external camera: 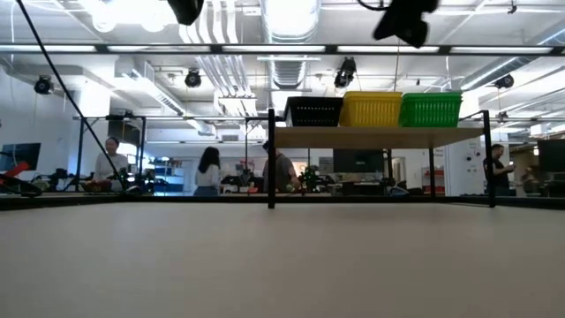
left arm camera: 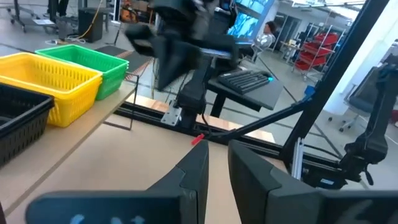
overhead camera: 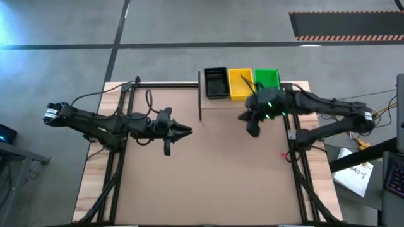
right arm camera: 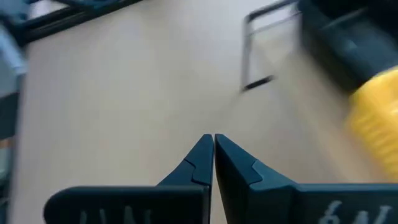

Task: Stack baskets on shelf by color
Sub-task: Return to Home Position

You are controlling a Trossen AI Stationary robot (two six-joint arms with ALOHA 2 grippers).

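Observation:
A black basket (overhead camera: 216, 82), a yellow basket (overhead camera: 240, 84) and a green basket (overhead camera: 267, 79) stand in a row by their bottoms on the shelf (overhead camera: 218, 104) at the table's far edge. They also show in the low view, black (external camera: 313, 111), yellow (external camera: 372, 109), green (external camera: 431, 109). My right gripper (overhead camera: 251, 129) is shut and empty, raised above the table in front of the shelf, near the yellow basket (right arm camera: 376, 118). My left gripper (overhead camera: 187, 131) is slightly open and empty at mid-table, pointing toward the table's right edge.
Dark metal rails (overhead camera: 290, 135) run along the table's left, right and far edges. The shelf's dark side panel (overhead camera: 200, 94) stands at its left end. The bare tabletop (overhead camera: 208, 176) stretches toward the near edge. People stand in the room behind the table (external camera: 208, 168).

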